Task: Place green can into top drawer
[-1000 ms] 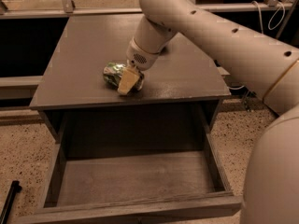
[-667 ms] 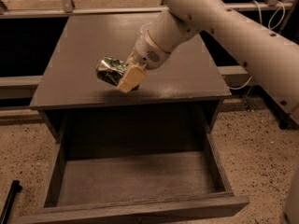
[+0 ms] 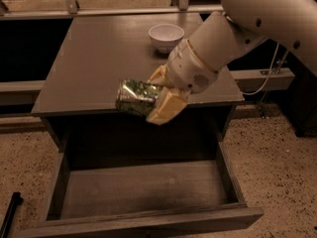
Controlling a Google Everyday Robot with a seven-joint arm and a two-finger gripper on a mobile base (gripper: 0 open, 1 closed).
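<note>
Gripping green can (image 3: 136, 97) in jaws above top drawer (image 3: 143, 192), long axis level, end leftward

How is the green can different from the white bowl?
The green can is shiny with a green-and-white print, but the white bowl is plain white. The green can lies tilted on its side, gripped by the tool at the front edge of the cabinet top, over the open top drawer. The white bowl stands upright near the back edge, and nothing holds it. Both are round.

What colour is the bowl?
White bowl, camera view, behind the gripper holding the green can at the front edge of the cabinet.
</note>
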